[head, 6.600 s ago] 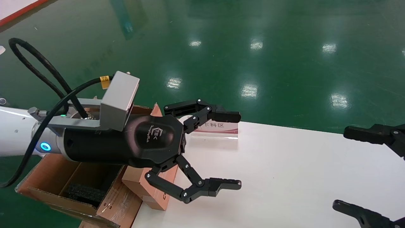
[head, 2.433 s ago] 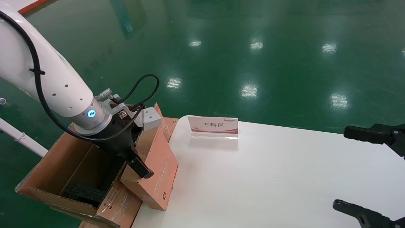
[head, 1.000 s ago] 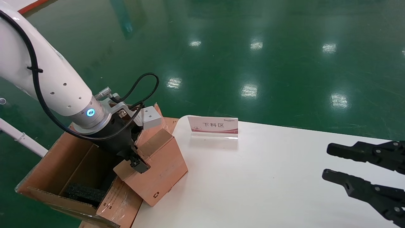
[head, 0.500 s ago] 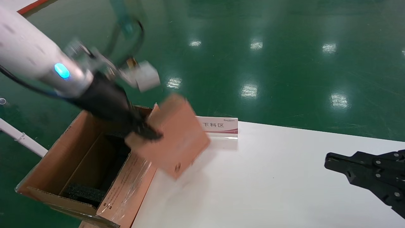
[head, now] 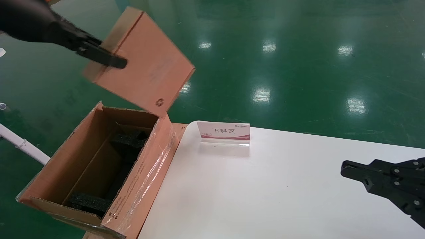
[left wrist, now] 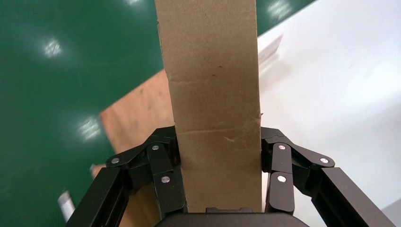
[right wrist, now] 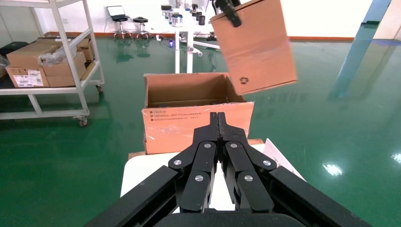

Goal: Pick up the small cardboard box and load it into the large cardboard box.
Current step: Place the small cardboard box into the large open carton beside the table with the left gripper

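Note:
My left gripper (head: 109, 61) is shut on the small cardboard box (head: 146, 66) and holds it tilted in the air, above the far end of the large cardboard box (head: 66, 162). The small box shows a recycling symbol near its low corner. In the left wrist view the small box (left wrist: 213, 94) sits clamped between both fingers. The large box stands open at the table's left edge, with black foam blocks (head: 127, 137) inside and clear tape on its long flap. My right gripper (head: 345, 165) is shut and empty over the table's right side. The right wrist view shows the large box (right wrist: 194, 116) and the lifted small box (right wrist: 255, 45).
A white table (head: 265, 192) fills the front right. A small sign stand (head: 224, 132) stands near its far left edge. Green floor lies beyond. A white shelf rack (right wrist: 52, 61) with cartons shows far off in the right wrist view.
My left gripper took hold of the small box leaning against the large box and lifted it up and left into the air. My right gripper shut.

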{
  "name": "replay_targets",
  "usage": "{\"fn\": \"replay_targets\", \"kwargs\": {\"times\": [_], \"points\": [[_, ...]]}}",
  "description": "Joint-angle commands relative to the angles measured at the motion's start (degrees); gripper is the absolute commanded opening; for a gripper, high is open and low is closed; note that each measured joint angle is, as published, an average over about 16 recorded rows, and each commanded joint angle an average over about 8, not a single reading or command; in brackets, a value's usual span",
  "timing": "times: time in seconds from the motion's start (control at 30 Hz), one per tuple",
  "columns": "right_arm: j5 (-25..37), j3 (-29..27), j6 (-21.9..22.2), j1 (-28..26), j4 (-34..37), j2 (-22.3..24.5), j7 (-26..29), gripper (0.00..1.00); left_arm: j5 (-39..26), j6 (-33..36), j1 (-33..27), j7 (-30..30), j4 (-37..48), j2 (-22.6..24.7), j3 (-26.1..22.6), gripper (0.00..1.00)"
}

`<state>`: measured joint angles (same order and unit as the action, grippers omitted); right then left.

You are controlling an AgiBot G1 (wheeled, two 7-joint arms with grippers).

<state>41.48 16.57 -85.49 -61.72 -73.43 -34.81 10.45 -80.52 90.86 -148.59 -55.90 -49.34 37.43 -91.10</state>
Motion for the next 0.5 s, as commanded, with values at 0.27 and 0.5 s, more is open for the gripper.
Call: {"fn": "replay_targets", "kwargs": {"times": [0.27, 0.5], "points": [[-0.02, 0.03, 0.01, -0.01, 0.00, 0.01, -0.02, 1.00, -1.32, 1.07, -7.64, 5.78, 4.86, 0.15, -13.15, 0.00], [-0.04, 0.06, 0.02, -0.01, 0.00, 0.02, -0.03, 1.00, 2.92, 1.07, -10.39, 5.30, 6.26, 0.08, -24.92, 0.00]]}}
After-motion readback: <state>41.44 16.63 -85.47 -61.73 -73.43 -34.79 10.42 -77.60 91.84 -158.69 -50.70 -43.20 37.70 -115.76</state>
